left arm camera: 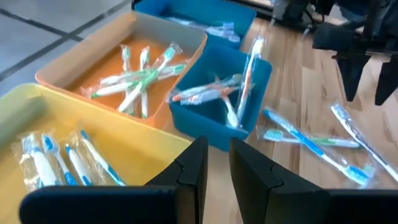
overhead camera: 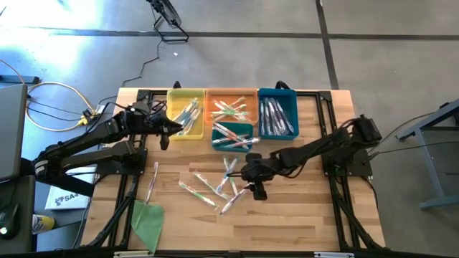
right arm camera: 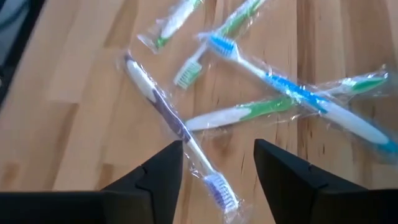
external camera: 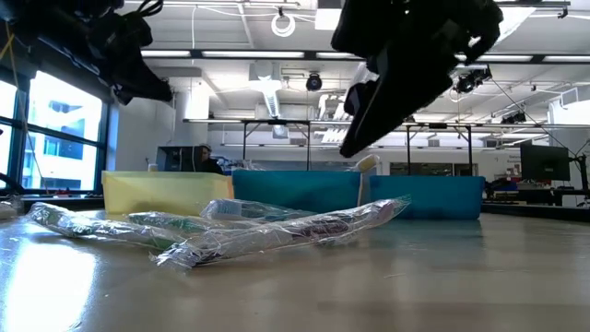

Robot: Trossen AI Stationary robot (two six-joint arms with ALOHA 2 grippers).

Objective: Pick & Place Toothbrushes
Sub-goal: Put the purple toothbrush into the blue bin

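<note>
Several wrapped toothbrushes (overhead camera: 215,186) lie loose on the wooden table, crossing one another; one more (overhead camera: 153,179) lies apart at the left. My right gripper (right arm camera: 217,168) hangs open just above this pile, slanting down. Its fingers stand either side of a purple-handled toothbrush (right arm camera: 165,115) near its head end, without touching it. My left gripper (left arm camera: 216,168) hovers by the yellow bin (overhead camera: 185,113), with only a narrow gap between its fingers and nothing in it. In the low view the pile (external camera: 277,231) lies under my right gripper (external camera: 369,111).
An orange bin (overhead camera: 231,107), a blue bin (overhead camera: 277,113) and a small teal bin (overhead camera: 233,136) hold more toothbrushes along the table's far side. A flat green sheet (overhead camera: 147,218) lies near the front left. Bare wood lies at the front right.
</note>
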